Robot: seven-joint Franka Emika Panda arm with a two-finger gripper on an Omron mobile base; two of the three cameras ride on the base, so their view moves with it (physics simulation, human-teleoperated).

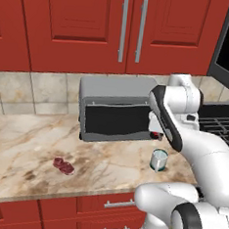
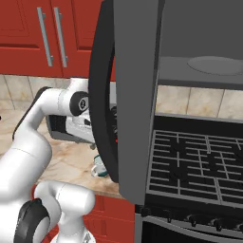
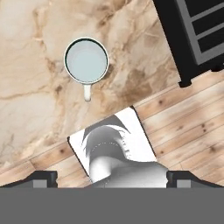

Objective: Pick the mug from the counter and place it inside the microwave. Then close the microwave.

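Mug (image 1: 158, 159) stood upright on counter (image 1: 30, 148), lower right of centre in left base view, near the front edge; seen from straight above in upper left of hand view (image 3: 86, 61), handle pointing down-frame. Toaster oven (image 1: 118, 108) just behind it, stove grate (image 2: 199, 163) at right. Microwave (image 2: 199, 52) door (image 2: 135, 95) swung wide open, filling centre of right base view. Gripper (image 3: 112, 178) hovered above, tips far apart at bottom corners, open, nothing held. Reddish meat piece (image 1: 64, 165) lay at lower left
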